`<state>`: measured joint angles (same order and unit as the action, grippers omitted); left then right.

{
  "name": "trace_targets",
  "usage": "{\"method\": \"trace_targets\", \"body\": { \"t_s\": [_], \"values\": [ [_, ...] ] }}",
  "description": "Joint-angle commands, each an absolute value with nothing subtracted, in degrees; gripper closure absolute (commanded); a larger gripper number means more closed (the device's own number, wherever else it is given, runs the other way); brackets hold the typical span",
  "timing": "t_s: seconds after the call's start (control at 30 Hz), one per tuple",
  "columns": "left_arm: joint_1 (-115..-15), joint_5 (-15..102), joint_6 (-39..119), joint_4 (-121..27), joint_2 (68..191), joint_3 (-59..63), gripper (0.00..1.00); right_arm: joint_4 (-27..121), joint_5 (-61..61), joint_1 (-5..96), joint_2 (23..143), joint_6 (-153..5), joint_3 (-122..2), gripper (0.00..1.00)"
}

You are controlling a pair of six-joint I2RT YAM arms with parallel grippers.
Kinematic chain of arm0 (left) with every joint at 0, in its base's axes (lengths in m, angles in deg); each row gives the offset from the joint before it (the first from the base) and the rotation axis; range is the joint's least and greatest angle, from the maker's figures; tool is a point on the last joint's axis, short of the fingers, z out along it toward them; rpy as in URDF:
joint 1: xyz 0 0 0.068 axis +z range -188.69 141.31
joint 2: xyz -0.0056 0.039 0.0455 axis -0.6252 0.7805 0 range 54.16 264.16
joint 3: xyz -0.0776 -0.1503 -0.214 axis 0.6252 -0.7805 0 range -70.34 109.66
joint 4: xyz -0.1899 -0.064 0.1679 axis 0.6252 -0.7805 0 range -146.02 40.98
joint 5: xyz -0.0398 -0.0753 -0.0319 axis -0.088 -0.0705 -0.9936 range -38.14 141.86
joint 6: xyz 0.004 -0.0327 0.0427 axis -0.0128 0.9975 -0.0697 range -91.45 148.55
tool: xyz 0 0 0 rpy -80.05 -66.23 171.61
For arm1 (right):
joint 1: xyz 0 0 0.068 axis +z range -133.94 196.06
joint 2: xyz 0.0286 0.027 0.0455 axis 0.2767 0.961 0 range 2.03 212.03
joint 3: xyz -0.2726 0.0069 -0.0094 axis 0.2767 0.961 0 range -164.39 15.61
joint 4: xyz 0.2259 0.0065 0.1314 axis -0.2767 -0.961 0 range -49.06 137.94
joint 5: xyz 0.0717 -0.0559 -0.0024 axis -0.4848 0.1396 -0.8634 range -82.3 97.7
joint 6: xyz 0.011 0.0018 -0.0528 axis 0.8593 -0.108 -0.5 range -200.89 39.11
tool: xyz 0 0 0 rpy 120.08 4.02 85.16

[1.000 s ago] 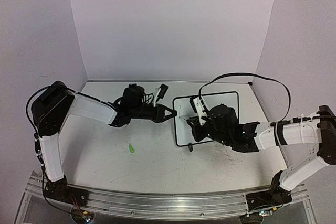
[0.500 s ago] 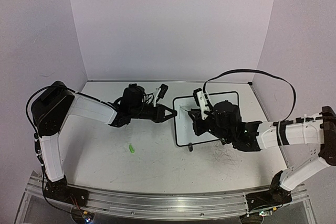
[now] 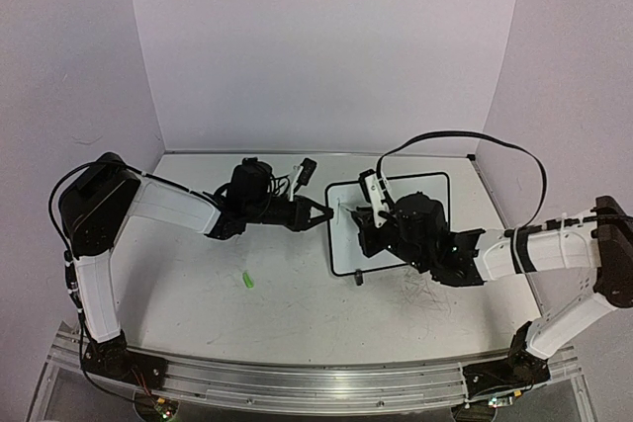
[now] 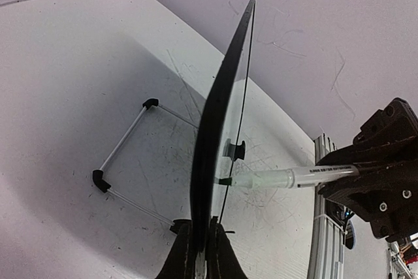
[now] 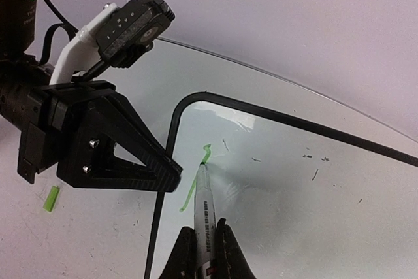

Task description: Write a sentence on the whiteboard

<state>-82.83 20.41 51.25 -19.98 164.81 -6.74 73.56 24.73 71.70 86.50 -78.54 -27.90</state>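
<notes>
The whiteboard (image 5: 294, 181) is clamped edgewise in the left gripper (image 3: 327, 212) for steadiness while the marker (image 5: 205, 206), squeezed in the right gripper (image 5: 204, 243), is pressed on it.

Soft even light, faint glare on the whiteboard (image 5: 294, 181)

The right end effector (image 5: 204, 246) has carried its marker (image 5: 204, 207) farther up the whiteboard (image 5: 294, 187).

Left hand (image 3: 327, 214) at whiteboard (image 3: 432, 187) left edge; marker (image 5: 204, 204) tip on it.
</notes>
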Motion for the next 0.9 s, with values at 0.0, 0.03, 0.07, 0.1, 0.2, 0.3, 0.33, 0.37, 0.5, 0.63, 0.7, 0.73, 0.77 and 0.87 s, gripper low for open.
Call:
{"method": "trace_targets", "body": {
  "t_s": [0.0,0.03,0.07,0.1,0.2,0.3,0.33,0.37,0.5,0.63,0.7,0.73,0.77,0.87],
  "values": [
    [-82.8,20.8,50.7,-20.6,163.1,-7.7,1.0,75.9,27.6,71.6,87.7,-78.9,-30.7,1.0],
    [-82.8,20.8,50.7,-20.6,163.1,-7.7,1.0,75.9,28.4,71.6,87.9,-78.7,-30.8,1.0],
    [-82.8,20.8,50.6,-20.5,163.1,-7.7,1.0,75.8,29.0,71.6,88.0,-78.5,-30.8,1.0],
    [-82.8,20.8,50.6,-20.5,163.1,-7.7,1.0,75.7,29.7,71.6,87.9,-78.2,-30.7,1.0],
    [-82.8,20.9,50.5,-20.6,163.2,-7.8,1.0,75.4,31.6,71.6,87.7,-77.7,-30.4,1.0],
    [-82.8,20.8,50.5,-20.5,163.2,-7.7,1.0,74.6,33.4,71.6,87.3,-77.2,-30.4,1.0],
    [-82.8,20.9,50.4,-20.5,163.2,-7.7,1.0,74.1,33.8,71.6,87.2,-76.8,-30.4,1.0],
    [-82.8,21.0,50.4,-20.5,163.1,-7.8,1.0,73.5,34.1,71.6,87.0,-76.5,-30.3,1.0],
    [-82.8,21.0,50.4,-20.5,163.1,-7.8,1.0,71.8,34.0,71.6,86.1,-75.3,-29.7,1.0],
    [-82.8,21.1,50.4,-20.5,163.0,-7.8,1.0,70.6,33.3,71.6,85.2,-73.9,-28.7,1.0],
    [-82.8,21.1,50.3,-20.6,163.1,-7.8,1.0,70.2,33.2,71.6,84.8,-73.4,-28.1,1.0],
    [-82.8,21.2,50.3,-20.5,163.1,-7.7,1.0,70.0,33.1,71.6,84.6,-73.2,-27.9,1.0],
    [-82.8,21.2,50.3,-20.5,163.1,-7.7,1.0,70.0,33.0,71.7,84.3,-73.0,-27.7,1.0],
    [-82.8,21.1,50.4,-20.5,163.1,-7.6,1.0,69.8,32.1,71.6,84.2,-72.4,-27.1,1.0]
  ]
}}
